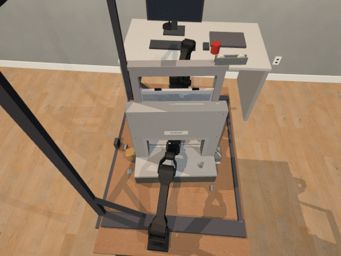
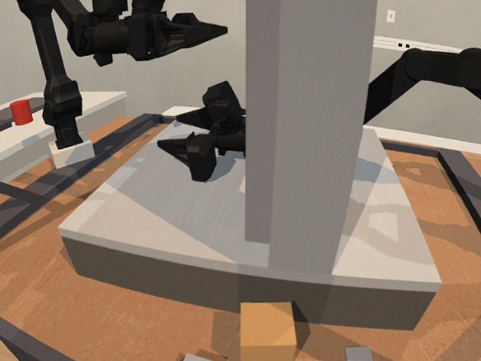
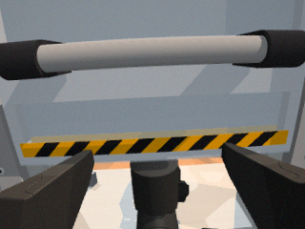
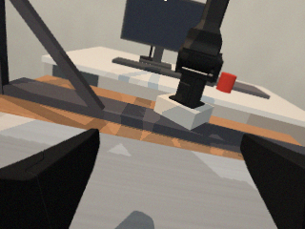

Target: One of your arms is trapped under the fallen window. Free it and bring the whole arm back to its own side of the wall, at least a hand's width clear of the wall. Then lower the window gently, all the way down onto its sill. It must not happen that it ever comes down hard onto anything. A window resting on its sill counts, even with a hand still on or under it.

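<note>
The window (image 1: 176,96) (image 3: 152,112) hangs in the grey wall (image 1: 148,119) (image 2: 308,105), its striped lower edge (image 3: 152,143) just above the right arm; whether they touch I cannot tell. My right arm (image 1: 162,198) reaches through the opening. Its right gripper (image 2: 168,129) (image 4: 171,135) is open and empty beyond the wall, low over the pale base. My left gripper (image 2: 223,29) (image 3: 157,153) is open and empty, higher up on the desk side. It faces the window below its white handle bar (image 3: 152,52). The sill contact line is hidden.
Dark frame beams (image 1: 234,165) edge the table. An orange block (image 1: 130,153) (image 2: 267,330) and small grey pieces lie beside the base. The desk (image 1: 256,41) behind the left arm holds a monitor (image 1: 175,9) and a red cup (image 1: 215,48) (image 2: 21,112) (image 4: 226,82).
</note>
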`<action>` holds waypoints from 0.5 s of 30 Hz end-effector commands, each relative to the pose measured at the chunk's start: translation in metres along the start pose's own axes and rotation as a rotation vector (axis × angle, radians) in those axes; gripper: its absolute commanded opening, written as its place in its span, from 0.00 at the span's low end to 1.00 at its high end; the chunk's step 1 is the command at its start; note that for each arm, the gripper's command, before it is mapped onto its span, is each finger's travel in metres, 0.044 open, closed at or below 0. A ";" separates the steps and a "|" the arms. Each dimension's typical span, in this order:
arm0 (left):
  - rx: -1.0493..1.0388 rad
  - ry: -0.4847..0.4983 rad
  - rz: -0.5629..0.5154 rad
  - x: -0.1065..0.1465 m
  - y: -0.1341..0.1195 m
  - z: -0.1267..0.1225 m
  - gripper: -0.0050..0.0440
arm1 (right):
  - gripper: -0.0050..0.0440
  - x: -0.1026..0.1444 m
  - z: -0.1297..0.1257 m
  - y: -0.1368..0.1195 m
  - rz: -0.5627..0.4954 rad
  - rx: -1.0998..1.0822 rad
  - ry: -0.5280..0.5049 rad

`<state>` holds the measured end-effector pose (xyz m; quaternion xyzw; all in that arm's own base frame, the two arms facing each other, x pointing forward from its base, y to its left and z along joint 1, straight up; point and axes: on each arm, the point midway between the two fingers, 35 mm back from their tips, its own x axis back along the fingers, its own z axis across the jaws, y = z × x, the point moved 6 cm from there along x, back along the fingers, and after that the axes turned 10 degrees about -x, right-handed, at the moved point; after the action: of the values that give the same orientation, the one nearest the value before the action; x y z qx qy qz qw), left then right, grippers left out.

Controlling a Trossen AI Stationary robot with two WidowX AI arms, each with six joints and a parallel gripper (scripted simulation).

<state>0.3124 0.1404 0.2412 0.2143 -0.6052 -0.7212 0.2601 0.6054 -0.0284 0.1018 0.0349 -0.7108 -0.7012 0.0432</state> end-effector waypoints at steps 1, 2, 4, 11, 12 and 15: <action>0.012 0.003 -0.029 -0.009 0.011 0.001 0.92 | 0.92 -0.001 0.000 0.032 -0.054 0.029 0.000; 0.013 0.003 -0.031 -0.011 0.011 0.002 0.92 | 0.92 -0.001 0.000 0.032 -0.054 0.029 0.000; 0.012 0.003 -0.029 -0.016 0.011 0.001 0.92 | 0.92 -0.001 0.000 0.032 -0.054 0.029 0.000; 0.012 0.002 -0.030 -0.033 0.011 0.001 0.92 | 0.92 -0.001 0.000 0.032 -0.054 0.029 0.000; 0.012 0.002 -0.030 -0.036 0.011 0.001 0.92 | 0.92 -0.001 0.000 0.032 -0.054 0.029 0.000; 0.012 0.002 -0.030 -0.044 0.011 0.001 0.92 | 0.92 -0.001 0.000 0.032 -0.054 0.029 0.000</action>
<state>0.3373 0.1605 0.2411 0.2139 -0.6054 -0.7213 0.2598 0.6054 -0.0284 0.1018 0.0349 -0.7108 -0.7012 0.0432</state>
